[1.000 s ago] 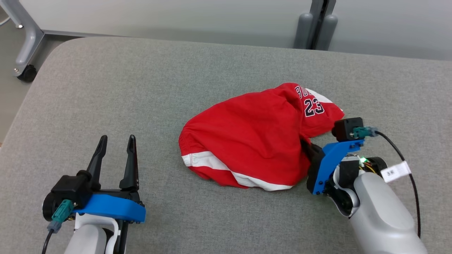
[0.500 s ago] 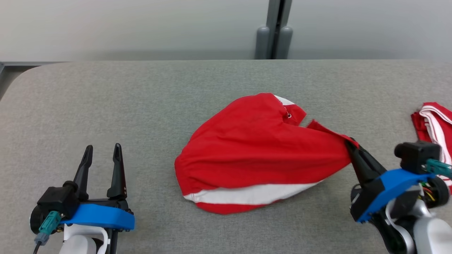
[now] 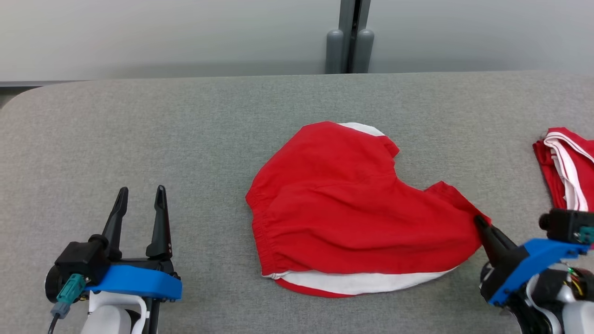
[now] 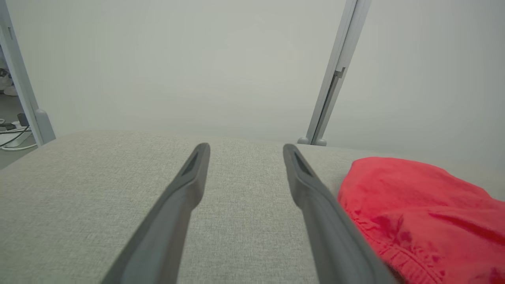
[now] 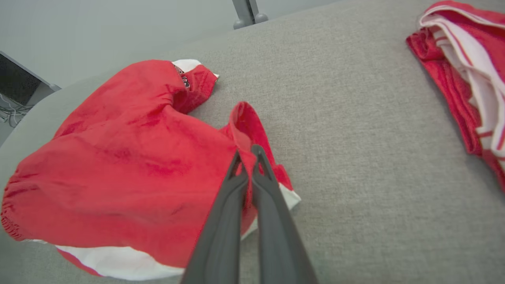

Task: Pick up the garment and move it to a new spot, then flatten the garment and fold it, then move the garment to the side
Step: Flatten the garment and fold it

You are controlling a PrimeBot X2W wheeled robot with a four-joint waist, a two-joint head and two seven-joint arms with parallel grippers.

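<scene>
Limp red fabric shorts (image 3: pixel 352 213), white trim
Right gripper (image 3: pixel 479 221) clenched on the hem corner, left gripper (image 3: pixel 142 190) spread empty; light stuff, I'd grab corners.

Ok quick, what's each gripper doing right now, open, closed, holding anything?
Left gripper: open, holding nothing.
Right gripper: closed on an edge of the red garment.

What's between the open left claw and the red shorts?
Nothing but bare grey cushion between left gripper and red shorts, seen in the head view.
</scene>
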